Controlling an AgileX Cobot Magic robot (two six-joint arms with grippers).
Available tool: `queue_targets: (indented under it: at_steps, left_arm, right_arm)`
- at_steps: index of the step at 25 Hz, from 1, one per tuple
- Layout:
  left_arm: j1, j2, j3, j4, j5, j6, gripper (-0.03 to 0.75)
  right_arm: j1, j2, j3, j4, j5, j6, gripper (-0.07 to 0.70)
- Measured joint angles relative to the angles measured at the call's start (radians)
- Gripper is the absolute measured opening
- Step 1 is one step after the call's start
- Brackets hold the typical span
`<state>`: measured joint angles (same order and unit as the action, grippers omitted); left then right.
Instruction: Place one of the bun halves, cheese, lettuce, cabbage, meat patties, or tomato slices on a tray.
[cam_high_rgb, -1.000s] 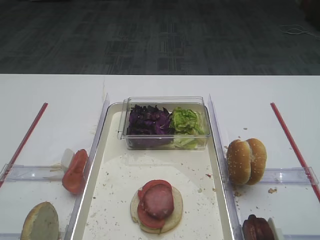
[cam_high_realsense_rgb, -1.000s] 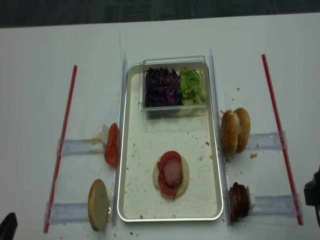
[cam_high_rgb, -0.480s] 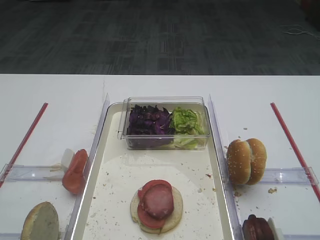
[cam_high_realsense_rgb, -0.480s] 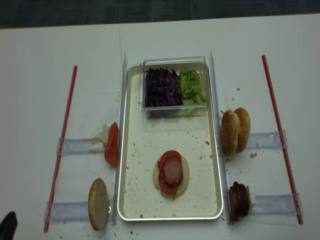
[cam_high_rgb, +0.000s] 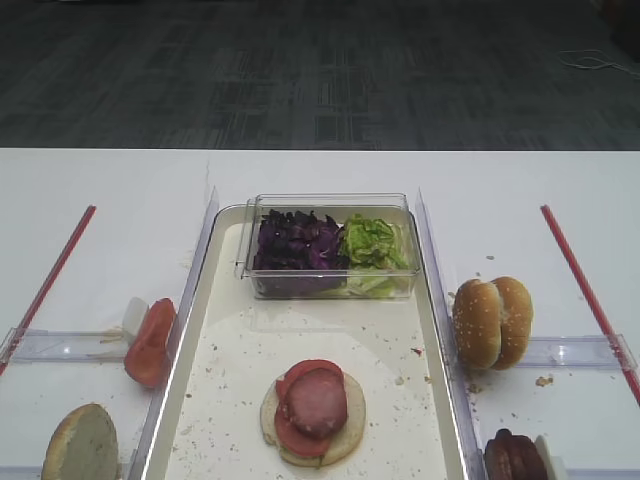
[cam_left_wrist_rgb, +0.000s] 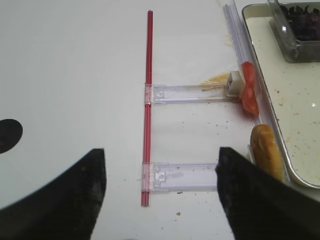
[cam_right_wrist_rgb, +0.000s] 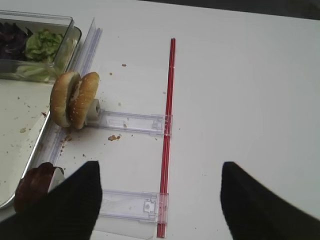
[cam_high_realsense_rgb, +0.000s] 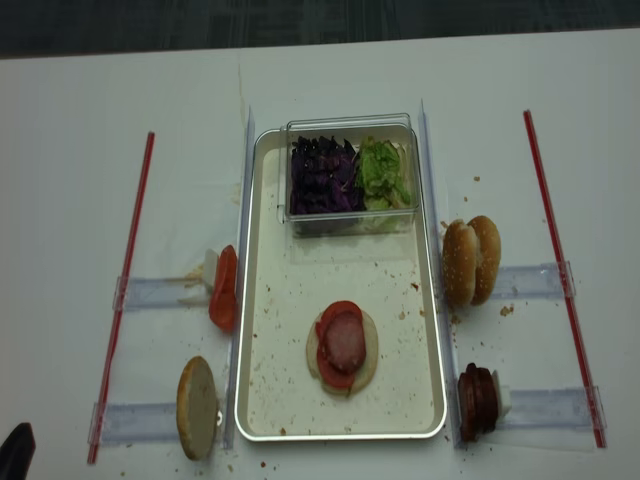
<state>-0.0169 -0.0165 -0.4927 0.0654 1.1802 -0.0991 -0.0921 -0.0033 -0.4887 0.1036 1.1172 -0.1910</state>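
Cream-white tray (cam_high_realsense_rgb: 262, 300) with stacked patty (cam_high_realsense_rgb: 343, 338), no legible writing anywhere.

Count: one tray (cam_high_realsense_rgb: 262, 300). One clear box (cam_high_realsense_rgb: 350, 215) holding one heap of cabbage (cam_high_realsense_rgb: 322, 175) and one of lettuce (cam_high_realsense_rgb: 384, 170). Bun halves: four, one on the tray (cam_high_realsense_rgb: 343, 375), two seeded (cam_high_realsense_rgb: 471, 260), one standing (cam_high_realsense_rgb: 196, 408). Two red rods (cam_high_realsense_rgb: 125, 290).

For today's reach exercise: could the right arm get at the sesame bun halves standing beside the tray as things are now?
Probably yes. The right gripper is open and empty, and the bun halves stand ahead to its left in a clear plastic holder, with nothing between.
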Motion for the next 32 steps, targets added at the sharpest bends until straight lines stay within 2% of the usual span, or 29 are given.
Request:
queue_targets:
  at_steps: [32]
  left_arm:
    - [0.0,0.0,0.0,0.0,0.0,0.0,0.473]
  right_arm:
    - [0.0,-0.012,0.0,0.0,0.008,0.0,0.538]
